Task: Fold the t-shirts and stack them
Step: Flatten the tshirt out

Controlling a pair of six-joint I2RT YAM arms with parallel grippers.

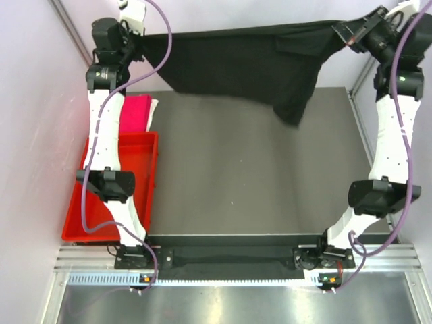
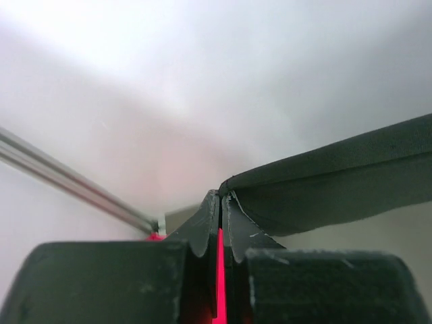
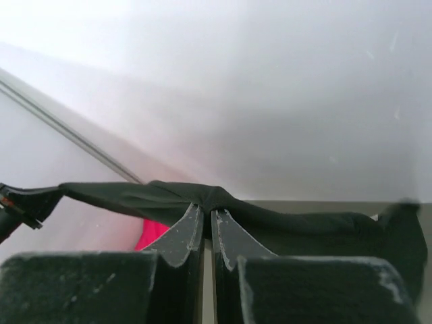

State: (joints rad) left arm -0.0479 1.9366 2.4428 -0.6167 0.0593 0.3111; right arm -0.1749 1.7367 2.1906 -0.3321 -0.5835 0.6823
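Both arms are up at the far end of the counter [image 1: 250,175], with the black t-shirt [image 1: 229,61] strung between them in the air like a banner.

Left jaws: closed tight, pinching the shirt's top left corner. Left wrist view shows a thin edge of black cloth clamped right at the tips and running off to the right.

Right jaws: also closed, clamped on a bunched fold at the top right corner. In the right wrist view the cloth drapes away to both sides of the tips.

The top edge between the two grips is nearly straight, with a slight sag. The rest of the shirt hangs below it over the far part of the counter. The right half droops lowest and ends in a point right of centre. Can't tell from above whether that point touches the counter.

Pink t-shirt [image 1: 135,113]: folded, flat at the far left of the counter, partly hidden by the left arm [image 1: 104,135]. White edge [image 1: 154,106] sits against its right side.

Red tray [image 1: 138,162] is just nearer than the pink one, at the counter's left side, with the left arm crossing over it. Right arm [image 1: 391,135] runs up the right side, well apart from the tray and the pink shirt.
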